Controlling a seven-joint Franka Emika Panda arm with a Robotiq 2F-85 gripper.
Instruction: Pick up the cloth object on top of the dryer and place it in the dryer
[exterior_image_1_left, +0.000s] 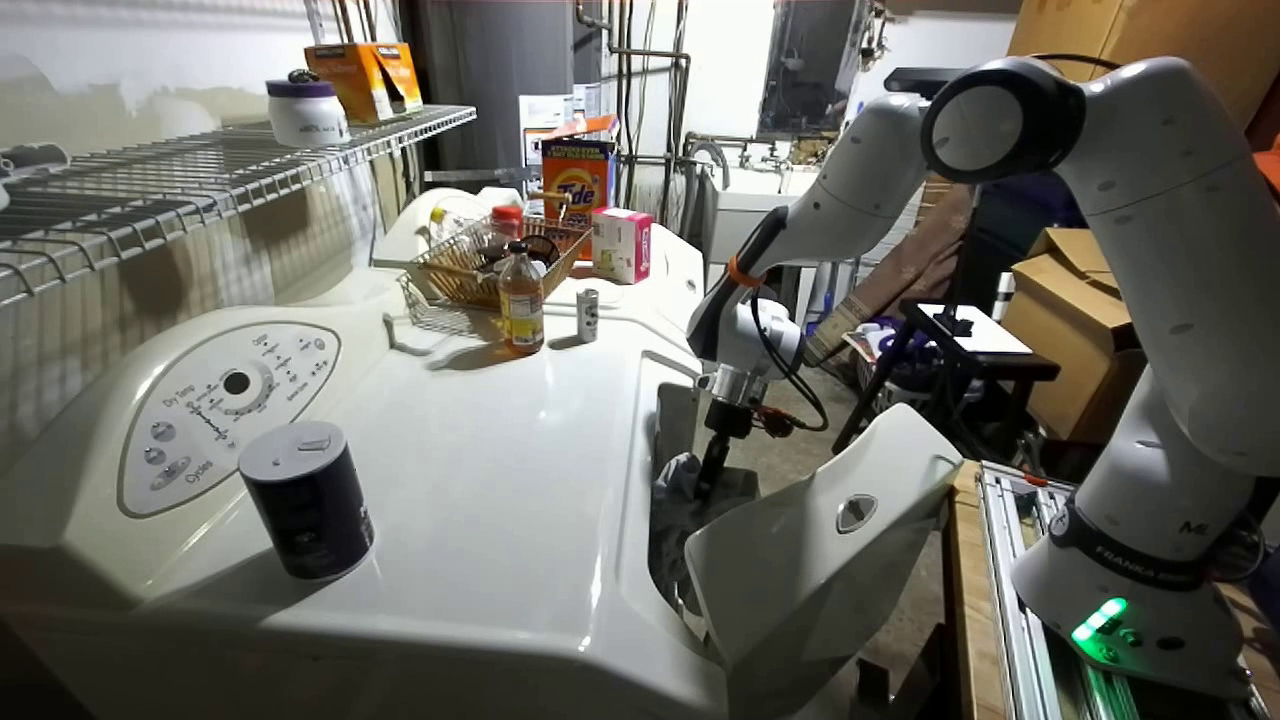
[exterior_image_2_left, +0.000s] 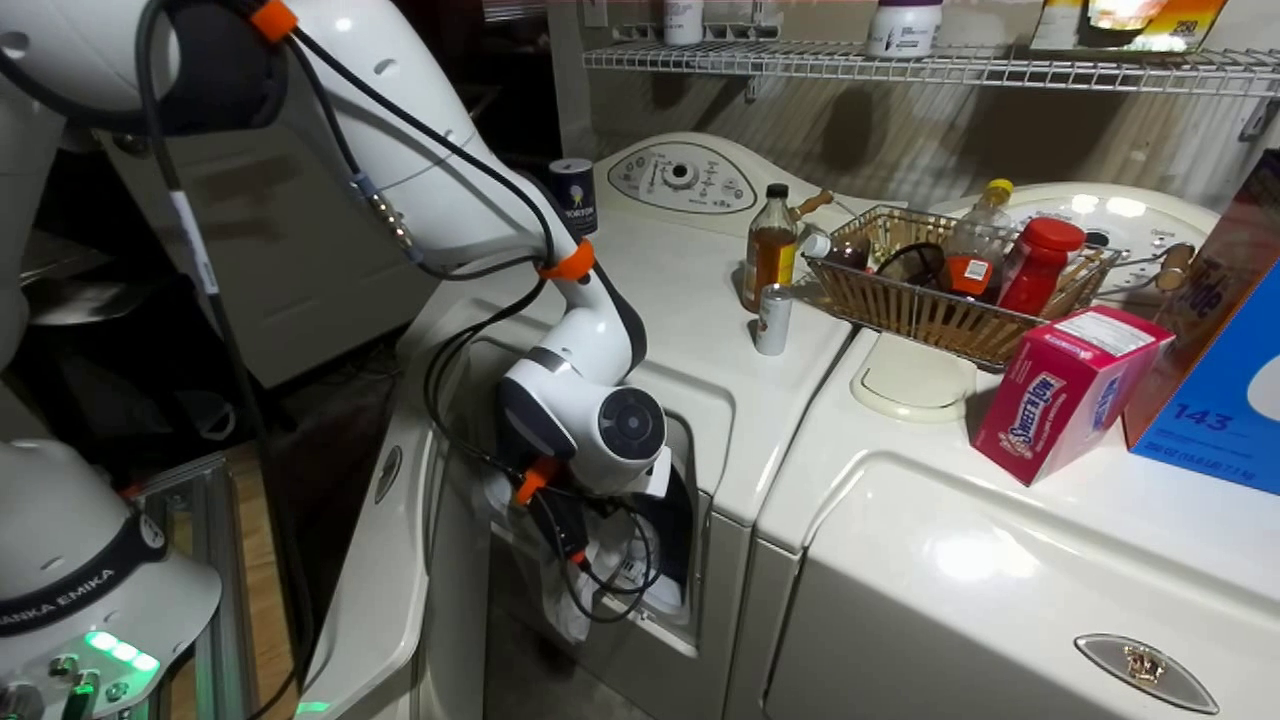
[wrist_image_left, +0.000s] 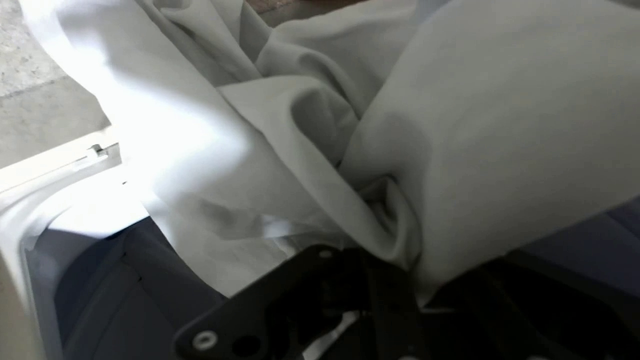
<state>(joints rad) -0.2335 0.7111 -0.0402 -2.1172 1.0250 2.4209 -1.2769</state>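
A pale grey-white cloth (wrist_image_left: 310, 115) fills much of the wrist view, bunched and hanging in folds. My gripper (wrist_image_left: 400, 285) is shut on it, with a fold pinched between the dark fingers. In an exterior view the gripper (exterior_image_1_left: 712, 470) points down at the opening in the front of the white dryer (exterior_image_1_left: 480, 450), with the cloth (exterior_image_1_left: 680, 476) around its tip. The dryer door (exterior_image_1_left: 810, 560) is swung open; it also shows in an exterior view (exterior_image_2_left: 385, 560). Some cloth (exterior_image_2_left: 572, 605) hangs at the opening's lower edge there. The fingertips are hidden in that view.
On the dryer top stand a dark salt canister (exterior_image_1_left: 308, 510), an amber bottle (exterior_image_1_left: 521, 305) and a small can (exterior_image_1_left: 587, 315). A wire basket (exterior_image_2_left: 930, 310) and a pink box (exterior_image_2_left: 1070, 395) stand on the adjacent washer. A wire shelf (exterior_image_1_left: 200, 180) runs along the wall.
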